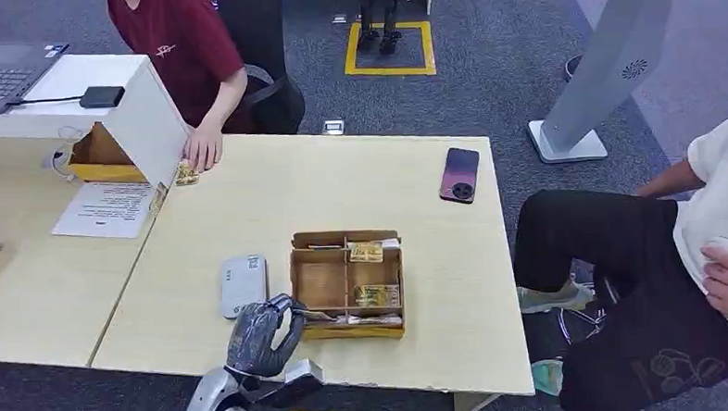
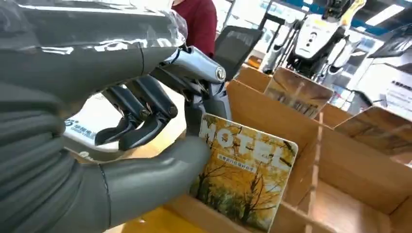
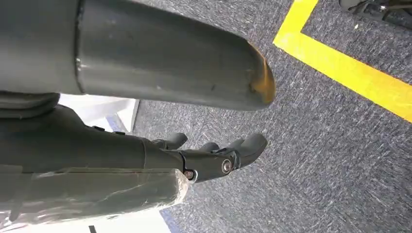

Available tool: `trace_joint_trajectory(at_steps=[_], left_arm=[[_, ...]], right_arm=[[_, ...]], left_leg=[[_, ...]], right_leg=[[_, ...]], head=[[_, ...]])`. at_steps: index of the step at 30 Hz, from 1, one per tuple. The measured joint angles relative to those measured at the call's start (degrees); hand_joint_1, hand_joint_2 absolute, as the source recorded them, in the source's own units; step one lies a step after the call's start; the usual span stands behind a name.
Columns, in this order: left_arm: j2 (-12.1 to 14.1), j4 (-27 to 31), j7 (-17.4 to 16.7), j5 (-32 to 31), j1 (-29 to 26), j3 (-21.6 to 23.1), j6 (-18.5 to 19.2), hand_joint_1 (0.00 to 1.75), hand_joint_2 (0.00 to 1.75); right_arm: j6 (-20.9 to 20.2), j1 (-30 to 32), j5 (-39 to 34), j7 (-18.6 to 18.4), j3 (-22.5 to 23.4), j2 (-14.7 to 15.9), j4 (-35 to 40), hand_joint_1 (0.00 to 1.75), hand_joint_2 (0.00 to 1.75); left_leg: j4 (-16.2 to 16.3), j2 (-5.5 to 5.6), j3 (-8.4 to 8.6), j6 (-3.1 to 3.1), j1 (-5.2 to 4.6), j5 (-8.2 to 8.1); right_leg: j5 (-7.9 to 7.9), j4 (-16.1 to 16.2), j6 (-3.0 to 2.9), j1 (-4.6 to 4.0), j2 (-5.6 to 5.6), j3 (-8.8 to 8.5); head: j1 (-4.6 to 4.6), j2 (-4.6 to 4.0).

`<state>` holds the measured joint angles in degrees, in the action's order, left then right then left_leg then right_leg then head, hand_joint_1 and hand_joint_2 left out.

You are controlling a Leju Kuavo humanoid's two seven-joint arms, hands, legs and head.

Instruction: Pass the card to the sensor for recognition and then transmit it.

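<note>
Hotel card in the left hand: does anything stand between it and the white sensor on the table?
Only the cardboard box: its left wall lies between the card, pinched by the left hand, and the white sensor beside the box.

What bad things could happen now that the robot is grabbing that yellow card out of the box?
The left hand pinches the card near one edge only, so it might slip out while being lifted. The card stands close to the box wall and a divider, so it could catch there and drag the box along. The white sensor lies right beside the hand, and a careless swing might knock it.
</note>
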<state>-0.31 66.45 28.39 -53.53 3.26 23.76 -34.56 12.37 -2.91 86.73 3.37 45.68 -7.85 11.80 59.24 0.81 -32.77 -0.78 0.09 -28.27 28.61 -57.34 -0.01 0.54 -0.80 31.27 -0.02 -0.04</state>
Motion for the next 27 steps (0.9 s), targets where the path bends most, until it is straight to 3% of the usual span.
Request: trace_joint_trajectory(at_steps=[27], left_arm=[[1.27,3.82,1.27,4.26,-0.07,0.02,3.56,1.75,1.75]], right_arm=[[0.07,-0.01,0.0,0.24,0.0,0.0,0.0,0.0,0.0]], left_leg=[[0.0,0.0,0.0,0.0,0.0,0.0]], right_leg=[[0.0,0.0,0.0,0.0,0.0,0.0]], head=[[0.0,0.0]])
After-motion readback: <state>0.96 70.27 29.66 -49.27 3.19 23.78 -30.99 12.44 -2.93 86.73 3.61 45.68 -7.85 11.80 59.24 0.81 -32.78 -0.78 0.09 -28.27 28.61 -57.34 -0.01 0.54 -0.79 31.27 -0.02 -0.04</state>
